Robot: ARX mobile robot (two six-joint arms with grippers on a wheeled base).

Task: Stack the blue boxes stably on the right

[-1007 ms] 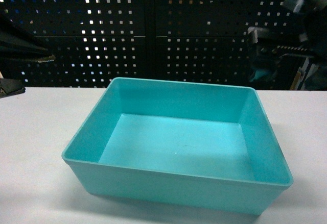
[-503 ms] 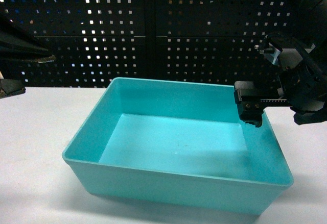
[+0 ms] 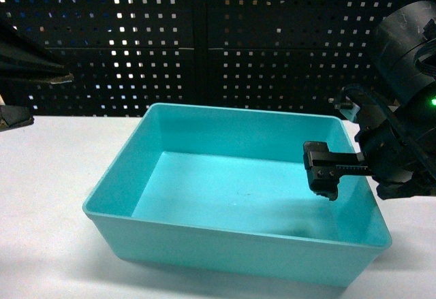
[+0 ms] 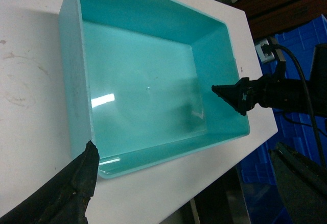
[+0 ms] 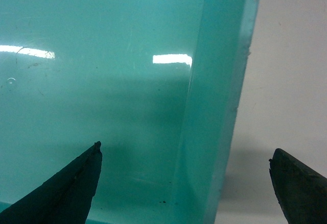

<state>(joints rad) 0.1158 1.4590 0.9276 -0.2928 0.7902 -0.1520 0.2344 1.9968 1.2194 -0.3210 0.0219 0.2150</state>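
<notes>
Right gripper (image 5: pixel 185 157) hanging with fingers spread apart, straddling the right wall of the blue box (image 3: pixel 225 190), smooth turquoise plastic tub sitting open-topped, left gripper's (image 4: pixel 71 188) fingers unclear.

box (image 3: pixel 231 197) centre on table (image 3: pixel 48 203) | right hand (image 5: pixel 186 178) over box's right wall; pegboard (image 3: pixel 204 40) behind

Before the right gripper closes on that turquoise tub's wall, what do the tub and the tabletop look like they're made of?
The turquoise tub looks like smooth moulded plastic with a glossy finish: lamp reflections sit on its floor, and its corners are rounded under a thin rim. The tabletop looks like a hard white matte surface, scuffed and stained; whether laminate or painted board, the frames do not show. The right gripper straddles the wall, open.
</notes>
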